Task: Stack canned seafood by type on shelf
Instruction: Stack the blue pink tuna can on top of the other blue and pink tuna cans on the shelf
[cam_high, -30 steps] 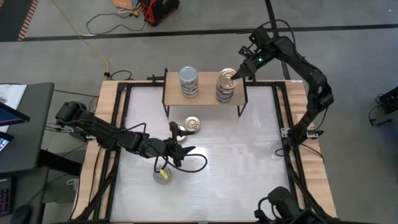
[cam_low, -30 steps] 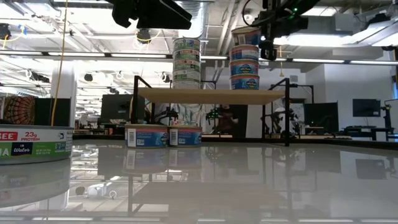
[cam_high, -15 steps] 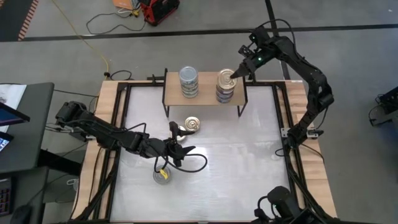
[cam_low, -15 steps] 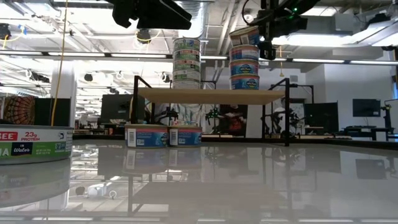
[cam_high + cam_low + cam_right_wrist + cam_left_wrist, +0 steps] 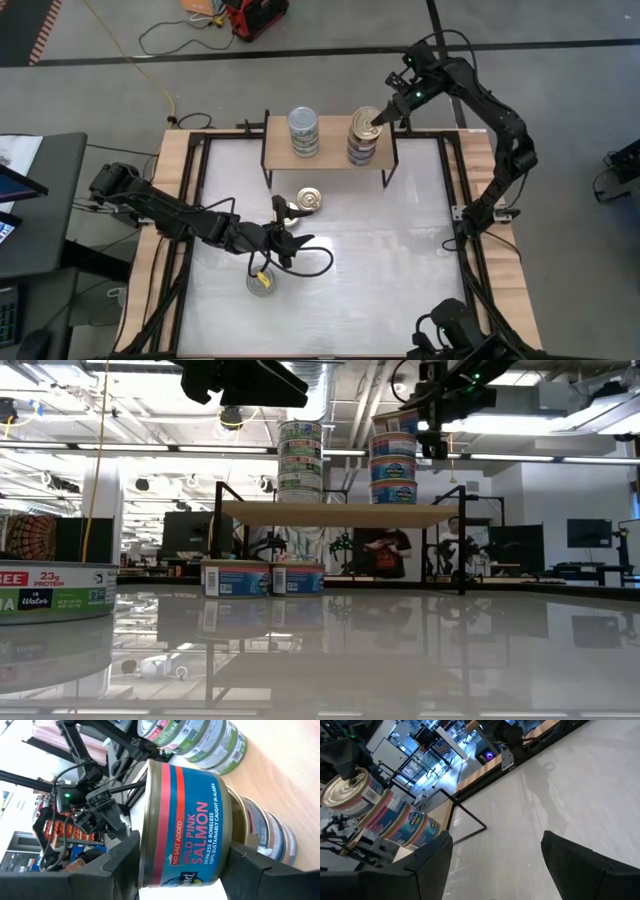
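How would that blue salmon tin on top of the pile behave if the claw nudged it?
The salmon tin looks rigid metal, so it probably won't dent. Sitting tilted on the right stack between the right gripper's fingers, it could slide off. On edge, its round wall would likely roll.

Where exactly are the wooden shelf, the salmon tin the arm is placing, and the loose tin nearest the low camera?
shelf (image 5: pixel 340 513), low view, front edge of the board
salmon tin (image 5: pixel 186 822), right wrist view, blue label
loose tin (image 5: pixel 55 592), low view, label side

The right tool (image 5: pixel 377 119) is holding a tin (image 5: pixel 365 125) atop the shelf's (image 5: pixel 330 157) right stack; the left tool (image 5: pixel 293 246) is hovering over the bench (image 5: pixel 380 260).
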